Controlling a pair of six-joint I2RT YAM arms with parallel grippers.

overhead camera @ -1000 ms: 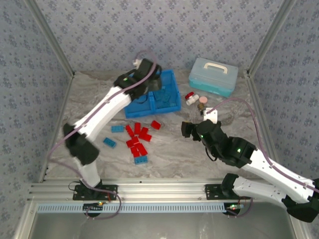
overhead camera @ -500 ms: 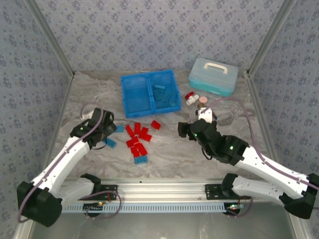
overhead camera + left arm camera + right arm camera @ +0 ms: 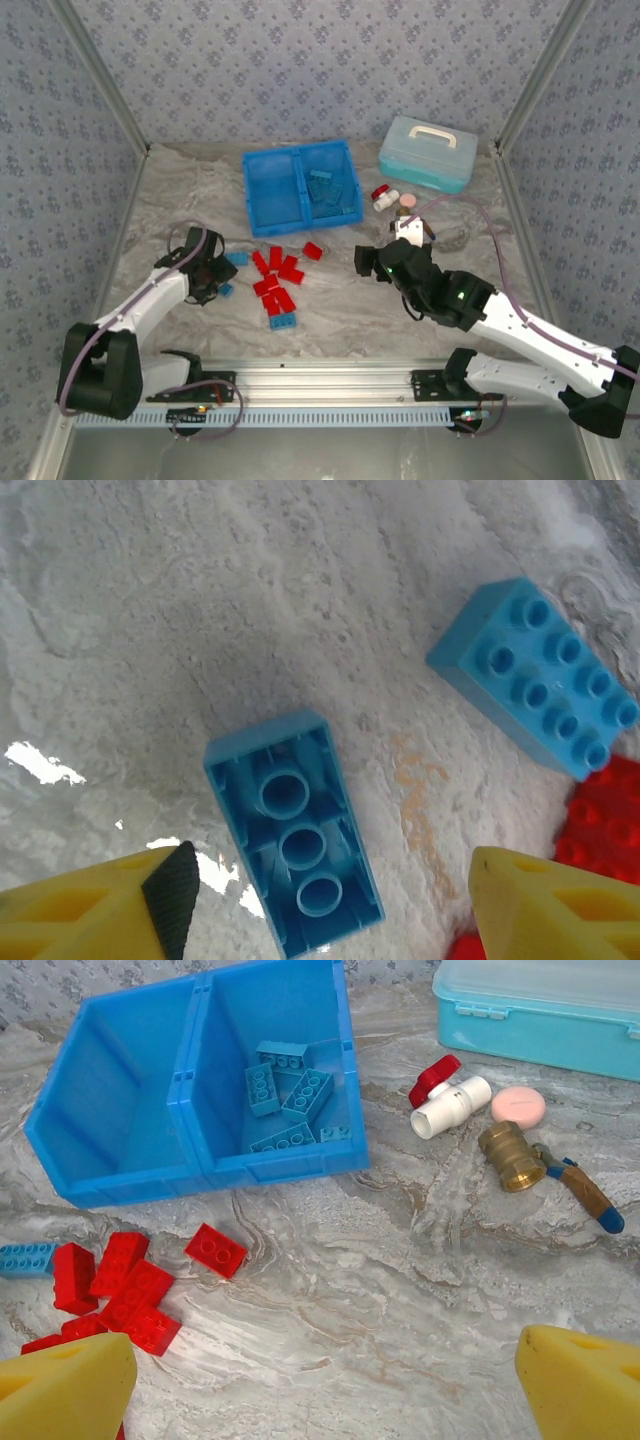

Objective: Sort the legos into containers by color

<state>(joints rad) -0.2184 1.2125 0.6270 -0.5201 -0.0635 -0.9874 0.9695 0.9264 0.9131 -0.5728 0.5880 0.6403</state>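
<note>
Containers (image 3: 280, 1167): blue legos (image 3: 307, 1093) lie in right compartment (image 3: 338, 1050); red legos (image 3: 130, 1285) outside.

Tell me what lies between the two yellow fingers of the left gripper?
An upside-down light blue rectangular plastic brick, untouched, in the left wrist view.

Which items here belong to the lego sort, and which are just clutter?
Job: red legos, blue legos, blue two-compartment bin.
Clutter: teal lidded case, white-and-red pipe piece, pink disc, brass fitting.
</note>
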